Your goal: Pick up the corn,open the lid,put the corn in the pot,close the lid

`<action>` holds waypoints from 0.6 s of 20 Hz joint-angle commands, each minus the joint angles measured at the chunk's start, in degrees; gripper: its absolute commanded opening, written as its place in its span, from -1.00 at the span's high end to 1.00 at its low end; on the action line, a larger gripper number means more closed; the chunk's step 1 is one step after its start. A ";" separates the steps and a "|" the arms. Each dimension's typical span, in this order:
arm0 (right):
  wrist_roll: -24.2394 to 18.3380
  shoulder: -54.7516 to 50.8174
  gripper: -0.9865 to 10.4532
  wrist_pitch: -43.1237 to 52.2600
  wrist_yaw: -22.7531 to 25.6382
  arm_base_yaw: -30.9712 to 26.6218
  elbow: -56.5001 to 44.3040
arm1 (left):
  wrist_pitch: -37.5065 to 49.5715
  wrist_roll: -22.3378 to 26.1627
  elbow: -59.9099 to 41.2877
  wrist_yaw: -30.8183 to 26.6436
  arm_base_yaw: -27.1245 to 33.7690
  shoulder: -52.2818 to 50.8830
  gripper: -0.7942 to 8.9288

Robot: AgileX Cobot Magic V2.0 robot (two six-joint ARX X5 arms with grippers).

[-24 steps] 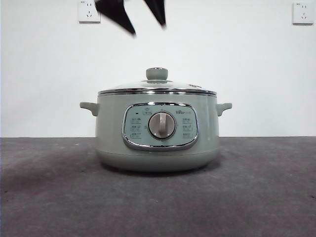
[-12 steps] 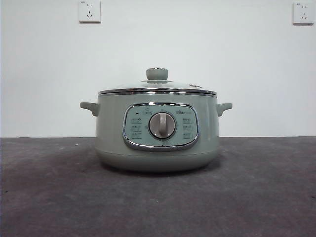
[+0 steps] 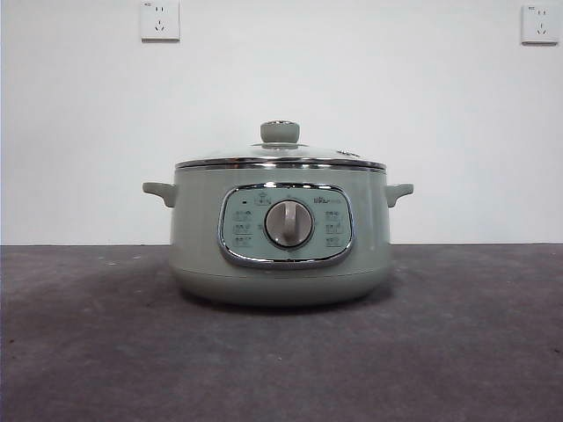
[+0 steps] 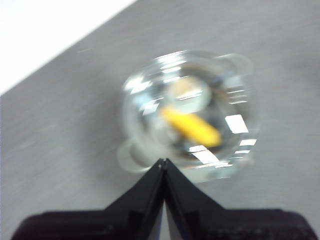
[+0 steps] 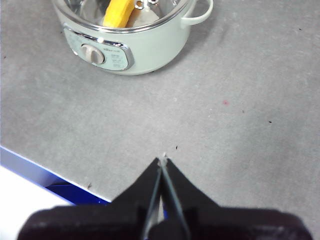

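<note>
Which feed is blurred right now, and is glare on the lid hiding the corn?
Left wrist view: motion-blurred throughout, white glare patches on the lid, yet the corn shows yellow through the glass. Right wrist view: sharp, corn visible in the pot. Front view: sharp, evenly lit.

Black pincer gone from above the lid

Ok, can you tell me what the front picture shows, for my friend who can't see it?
A wide, pale green electric pot sits on a grey table, its domed glass lid closed. White wall behind; no robot arms show.
</note>
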 commanded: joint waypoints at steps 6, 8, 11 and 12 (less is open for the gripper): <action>-0.24 0.00 0.85 -0.17 0.09 0.02 -0.37 | 0.07 -0.94 -16.61 0.26 15.80 -9.31 0.84; -0.24 0.00 0.85 -0.15 0.11 0.04 -0.37 | 2.19 -0.63 -26.16 0.24 17.33 -14.43 0.84; -0.24 0.02 0.85 -0.17 0.09 0.02 -0.37 | 17.92 -0.61 -45.11 0.24 19.93 -25.81 0.84; -0.24 0.00 0.85 -0.17 0.09 0.04 -0.37 | 25.24 -0.63 -52.26 0.24 20.39 -30.27 0.84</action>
